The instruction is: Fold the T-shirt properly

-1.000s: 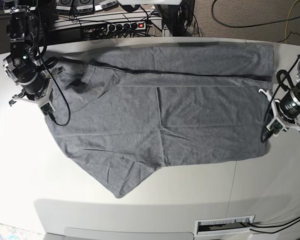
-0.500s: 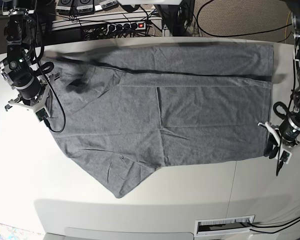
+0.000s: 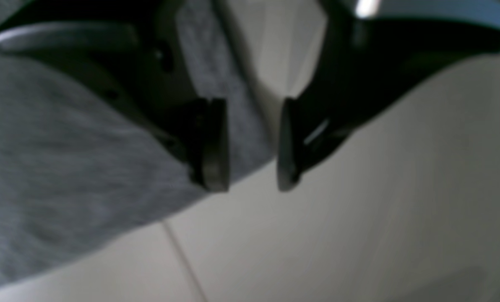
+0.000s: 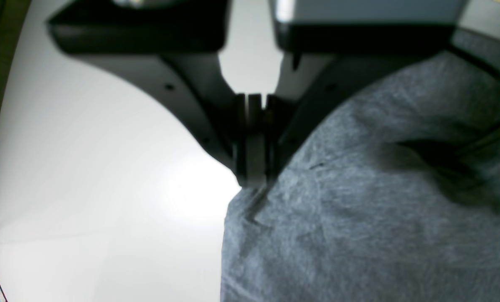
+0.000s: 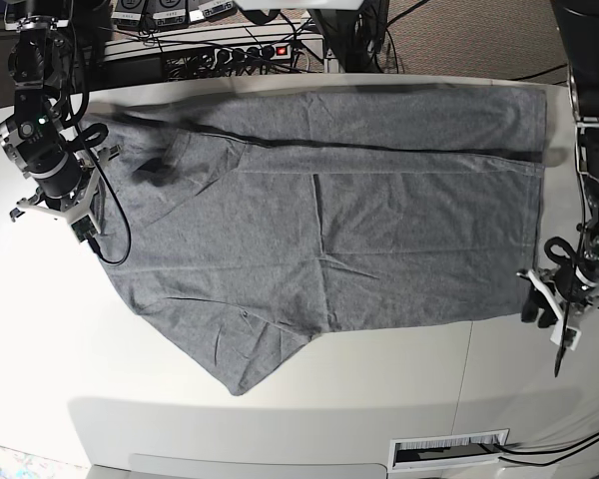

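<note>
The T-shirt [image 5: 349, 220] is lying spread across the white tabletop, plain heather grey, soft and lightly creased. Its far long edge is lying folded over onto the body, making a dark straight fold line along its length. One short sleeve is sticking out toward the near edge, and the hem corner is lying flat.

The left gripper [image 3: 252, 144] sits at lower right of the base view, its 2 jaws parted. The right gripper [image 4: 252, 138] sits at upper left, jaws pressed together.
</note>
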You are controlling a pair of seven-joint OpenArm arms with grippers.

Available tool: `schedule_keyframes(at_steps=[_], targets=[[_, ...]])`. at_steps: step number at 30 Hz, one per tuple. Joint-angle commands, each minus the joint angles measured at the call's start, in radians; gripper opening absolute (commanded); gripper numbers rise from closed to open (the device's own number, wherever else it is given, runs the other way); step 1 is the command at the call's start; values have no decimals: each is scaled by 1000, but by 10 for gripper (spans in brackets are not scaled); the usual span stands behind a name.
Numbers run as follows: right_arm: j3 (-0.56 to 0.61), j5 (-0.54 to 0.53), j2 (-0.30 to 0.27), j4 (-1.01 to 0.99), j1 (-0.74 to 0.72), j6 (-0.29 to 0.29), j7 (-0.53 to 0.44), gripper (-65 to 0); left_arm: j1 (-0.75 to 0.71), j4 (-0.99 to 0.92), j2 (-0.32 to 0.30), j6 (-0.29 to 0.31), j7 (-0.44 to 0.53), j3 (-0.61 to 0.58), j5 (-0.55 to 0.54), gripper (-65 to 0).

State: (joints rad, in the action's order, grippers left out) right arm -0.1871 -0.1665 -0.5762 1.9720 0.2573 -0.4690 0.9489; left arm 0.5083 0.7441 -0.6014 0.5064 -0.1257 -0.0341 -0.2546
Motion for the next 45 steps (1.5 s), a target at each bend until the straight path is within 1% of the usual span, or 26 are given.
schedule_keyframes(at_steps=[1, 8, 11, 14, 19, 23, 26, 27, 29, 32, 33, 37, 39, 41, 45], targets=[[-11, 2, -17, 16, -11, 8, -13, -650, 38, -5, -22, -19, 23, 8, -6, -430], [-11, 2, -17, 16, -11, 8, -11, -650, 54, -73, -19, -23, 21, 8, -21, -430], [-11, 2, -17, 16, -10, 8, -8, -650, 54, -95, -14, -7, 21, 8, -68, -430], [-11, 2, -17, 16, -10, 8, -6, -650, 54, -109, -3, -8, 21, 8, -102, -430], [-11, 2, -17, 16, -11, 8, -5, -650, 48, -112, 40, -8, 18, 8, -100, -430], [-11, 2, -17, 16, -11, 8, 4, -650, 44, -115, 75, -9, 19, 8, -69, -430], [-11, 2, -17, 16, -10, 8, 5, -650, 39, -122, 90, -21, 21, 8, -38, -430], [-11, 2, -17, 16, -10, 8, 8, -650, 37, -123, 92, -37, 22, 8, -22, -430], [-11, 2, -17, 16, -10, 8, 10, -650, 38, -122, 85, -64, 23, 8, -3, -430], [-11, 2, -17, 16, -10, 8, 11, -650, 43, -122, 63, -65, 66, 9, -5, -430], [-11, 2, -17, 16, -10, 8, 10, -650, 44, -122, 53, -62, 83, 9, -18, -430], [-11, 2, -17, 16, -10, 8, 9, -650, 48, -122, 20, -60, 81, 9, -117, -430], [-11, 2, -17, 16, -10, 8, 9, -650, 49, -122, 11, -61, 82, 9, -139, -430], [-11, 2, -17, 16, -10, 8, 10, -650, 48, -122, 12, -61, 79, 9, -139, -430], [-11, 2, -17, 16, -10, 8, 19, -650, 39, -123, 36, -61, 36, 8, -138, -430]])
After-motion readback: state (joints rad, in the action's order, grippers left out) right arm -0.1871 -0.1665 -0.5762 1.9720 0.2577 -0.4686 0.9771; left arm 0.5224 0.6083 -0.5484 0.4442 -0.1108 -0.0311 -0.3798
